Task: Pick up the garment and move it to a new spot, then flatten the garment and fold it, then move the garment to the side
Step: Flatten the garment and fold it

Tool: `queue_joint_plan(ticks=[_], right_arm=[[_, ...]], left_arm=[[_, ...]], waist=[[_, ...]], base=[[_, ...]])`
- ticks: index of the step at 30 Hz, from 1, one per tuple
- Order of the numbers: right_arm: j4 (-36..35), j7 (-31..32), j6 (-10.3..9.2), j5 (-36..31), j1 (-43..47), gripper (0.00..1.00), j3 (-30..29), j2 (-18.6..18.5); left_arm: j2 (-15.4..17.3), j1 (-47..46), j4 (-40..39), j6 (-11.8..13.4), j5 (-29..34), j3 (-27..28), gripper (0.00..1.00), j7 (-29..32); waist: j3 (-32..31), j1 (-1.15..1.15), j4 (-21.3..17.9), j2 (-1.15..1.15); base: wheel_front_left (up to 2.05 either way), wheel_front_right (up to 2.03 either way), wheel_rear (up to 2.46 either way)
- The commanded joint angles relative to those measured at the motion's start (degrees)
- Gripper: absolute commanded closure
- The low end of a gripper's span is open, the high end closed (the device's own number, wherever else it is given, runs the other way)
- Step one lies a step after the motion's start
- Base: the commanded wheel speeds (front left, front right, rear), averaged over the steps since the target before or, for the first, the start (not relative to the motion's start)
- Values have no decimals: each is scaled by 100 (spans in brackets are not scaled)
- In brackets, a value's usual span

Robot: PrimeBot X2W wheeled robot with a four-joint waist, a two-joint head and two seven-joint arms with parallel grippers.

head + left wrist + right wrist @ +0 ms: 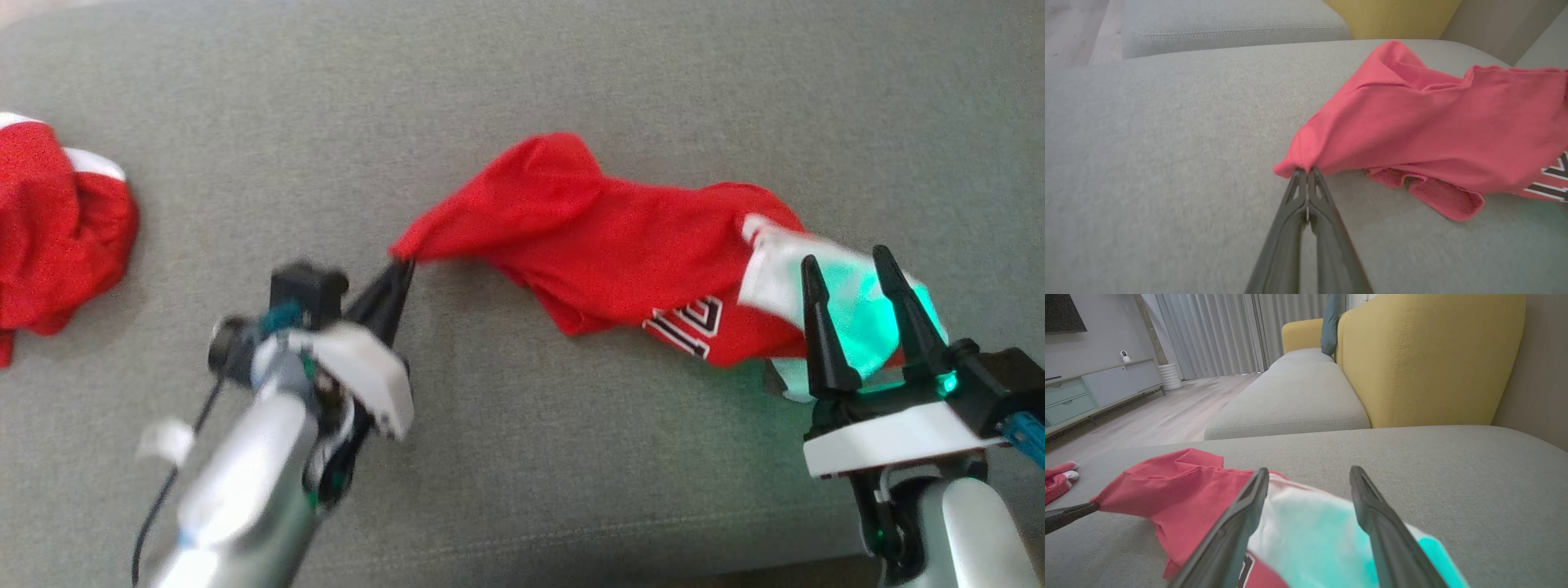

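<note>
The garment [604, 245] is a red shirt with a white part and black-and-white lettering, lying crumpled across the grey couch seat [522, 98]. My left gripper [402, 268] is shut on the garment's left tip, which the left wrist view shows pinched between the closed fingers as a red corner of the garment [1412, 130] at my left gripper [1305, 171]. My right gripper [847, 263] stands open over the garment's white right end, its fingers [1237, 522] straddling the white cloth of the garment [1306, 535] without closing on it.
Another red and white garment [57, 229] lies bunched at the seat's far left edge. A yellow backrest [1429, 359] stands behind the seat, with a second grey cushion [1290, 400] and wooden floor [1151, 420] beyond. The seat's front edge runs along the head view's bottom.
</note>
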Motion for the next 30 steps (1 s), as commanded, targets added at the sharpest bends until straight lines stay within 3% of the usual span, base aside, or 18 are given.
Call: queue_joint_plan(ticks=[1, 9, 16, 17, 18, 19, 24, 30], right_arm=[[-240, 48, -4, -24, -27, 0, 104, -29], [-320, 191, -4, -51, 21, 0, 47, -29], [-443, 316, -4, -113, 26, 0, -32, -29], [-461, 335, -4, -131, 27, 0, -34, -29], [-480, 353, -4, -139, 27, 0, -34, -29], [-499, 368, -4, -153, 27, 0, -39, -29], [-597, 449, -4, -209, 33, 0, -78, -29], [-645, 497, -4, -261, 74, 0, -124, -29]], left_arm=[[244, 163, -527, 130, -45, 167, 100, 63], [438, 1329, -1591, 533, -128, 58, 100, 352], [400, 1863, -1731, 630, -307, -55, 100, 519], [373, 1888, -1700, 624, -329, -67, 66, 505], [356, 1911, -1665, 625, -338, -81, 6, 492], [333, 1929, -1650, 622, -348, -88, 0, 449], [287, 1995, -1782, 770, -334, 107, 0, -120], [485, 2005, -2268, 1139, -175, 636, 0, -745]], waist=[[-61, 0, 75, 0], [-115, 0, 179, 0], [-124, 0, 274, 0], [-136, 0, 288, 0], [-144, 0, 299, 0], [-159, 0, 315, 0], [-244, 0, 402, 0], [-376, 0, 489, 0]], base=[[0, 0, 0], [0, 0, 0], [0, 0, 0], [0, 0, 0], [0, 0, 0], [0, 0, 0], [0, 0, 0], [0, 0, 0]])
